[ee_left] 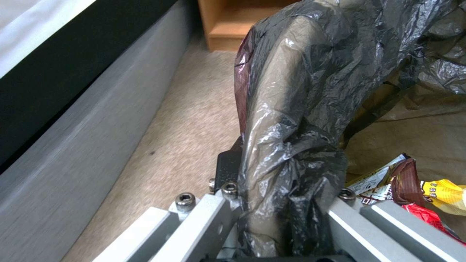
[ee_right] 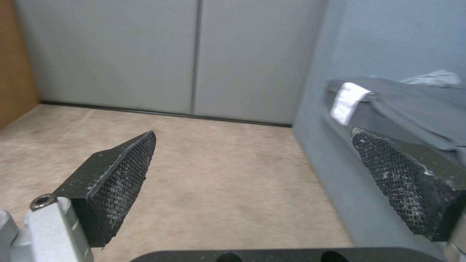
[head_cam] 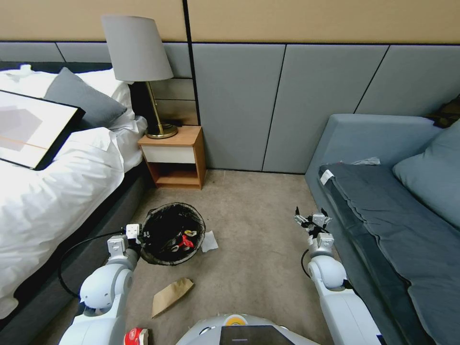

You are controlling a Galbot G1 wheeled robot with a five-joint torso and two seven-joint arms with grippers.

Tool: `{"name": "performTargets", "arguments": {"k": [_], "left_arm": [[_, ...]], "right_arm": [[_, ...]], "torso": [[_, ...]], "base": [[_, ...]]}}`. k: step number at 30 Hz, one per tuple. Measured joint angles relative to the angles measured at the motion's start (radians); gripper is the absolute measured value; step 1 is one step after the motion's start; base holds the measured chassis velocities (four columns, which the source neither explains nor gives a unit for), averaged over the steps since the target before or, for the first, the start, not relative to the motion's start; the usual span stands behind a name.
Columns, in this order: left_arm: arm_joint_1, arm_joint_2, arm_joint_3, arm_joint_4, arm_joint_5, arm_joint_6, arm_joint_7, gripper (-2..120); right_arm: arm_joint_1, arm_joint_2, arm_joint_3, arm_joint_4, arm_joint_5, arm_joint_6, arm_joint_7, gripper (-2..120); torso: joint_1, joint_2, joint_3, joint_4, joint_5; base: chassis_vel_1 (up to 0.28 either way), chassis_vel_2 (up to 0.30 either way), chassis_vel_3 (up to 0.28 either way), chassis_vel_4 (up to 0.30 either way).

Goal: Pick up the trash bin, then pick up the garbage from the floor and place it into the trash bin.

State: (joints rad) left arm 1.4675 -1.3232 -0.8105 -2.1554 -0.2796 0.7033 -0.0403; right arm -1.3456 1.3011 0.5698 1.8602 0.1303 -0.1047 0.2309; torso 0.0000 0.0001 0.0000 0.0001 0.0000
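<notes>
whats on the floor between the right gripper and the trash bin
In the head view, mostly bare carpet; one white paper scrap lies against the trash bin on the side facing the open right gripper.

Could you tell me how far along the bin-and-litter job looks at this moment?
Partly done. The left pincer is shut on the rim of the trash bin, and several wrappers already lie inside. The right pincer is open and empty beside the sofa. Left on the carpet: a brown paper bag, a white paper scrap beside the bin, and a red-and-white wrapper near the robot's base.
</notes>
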Motion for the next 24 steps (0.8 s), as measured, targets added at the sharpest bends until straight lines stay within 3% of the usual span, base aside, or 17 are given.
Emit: {"name": "performTargets", "arguments": {"k": [24], "left_arm": [[0.000, -0.003, -0.005, 0.000, -0.002, 0.003, 0.002, 0]], "right_arm": [[-0.013, 0.015, -0.002, -0.010, 0.001, 0.008, 0.003, 100]], "torso": [[0.000, 0.000, 0.000, -0.0001, 0.0000]], "base": [[0.012, 0.010, 0.011, 0.011]]}}
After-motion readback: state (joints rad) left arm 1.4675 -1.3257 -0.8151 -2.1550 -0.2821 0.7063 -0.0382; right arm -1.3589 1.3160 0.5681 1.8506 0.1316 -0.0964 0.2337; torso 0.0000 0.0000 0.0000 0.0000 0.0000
